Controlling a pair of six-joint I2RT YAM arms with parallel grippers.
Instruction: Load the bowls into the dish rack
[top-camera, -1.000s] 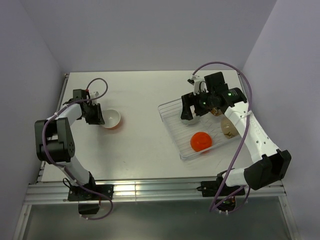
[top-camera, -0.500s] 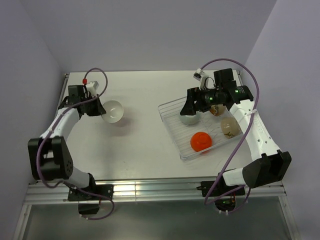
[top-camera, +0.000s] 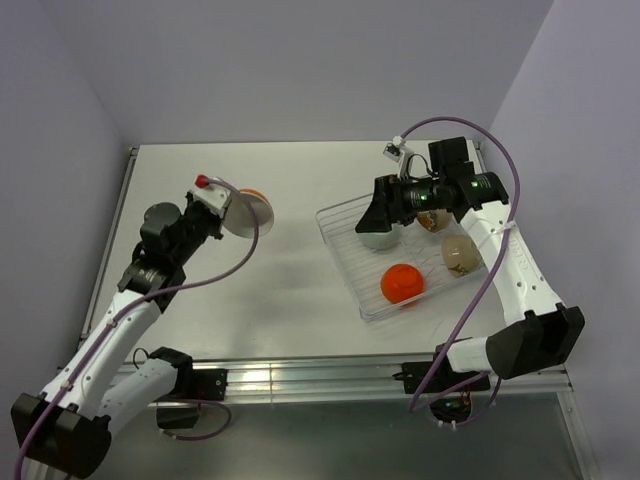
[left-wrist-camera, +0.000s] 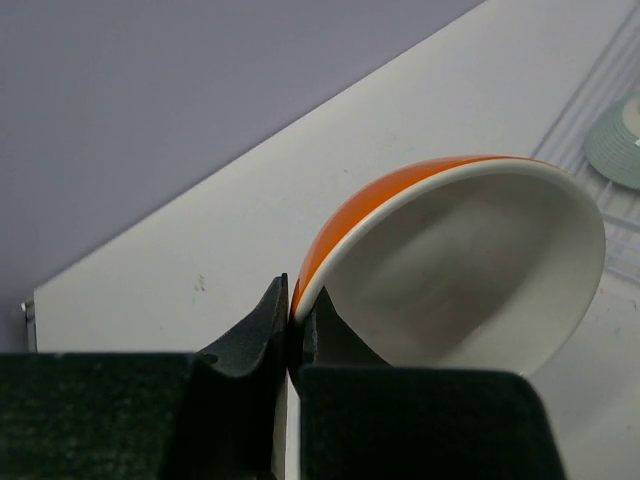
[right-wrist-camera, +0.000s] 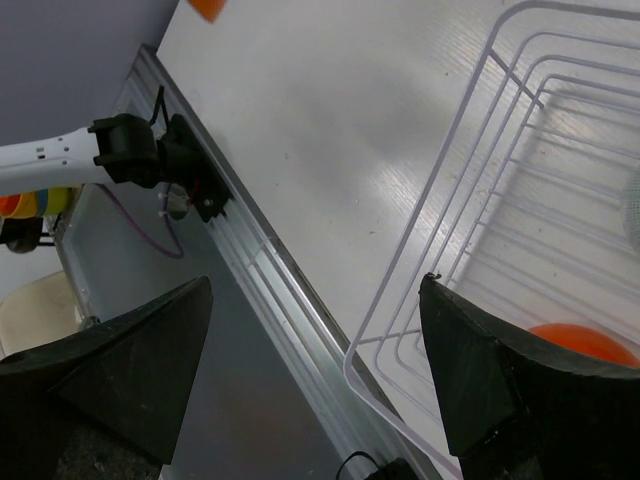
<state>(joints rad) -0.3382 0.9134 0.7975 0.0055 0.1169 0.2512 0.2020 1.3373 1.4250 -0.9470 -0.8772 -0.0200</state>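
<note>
The rim of a white-lined orange bowl (left-wrist-camera: 450, 270) was pinched between the almost closed fingers (left-wrist-camera: 250, 335) of the left gripper (left-wrist-camera: 292, 330), and the bowl was held tilted, off the table (top-camera: 300, 180) (a carry, it was judged). Well to the right of those fingers lay the clear dish rack (top-camera: 352, 262), in which an orange-red bowl (top-camera: 402, 282), a cream bowl (top-camera: 458, 254) and a pale mint bowl (left-wrist-camera: 618, 145) were seen. The right gripper (right-wrist-camera: 315, 300) was spread wide over the rack, with nothing held. A handover of the bowl to the right gripper was judged to be called for next.
</note>
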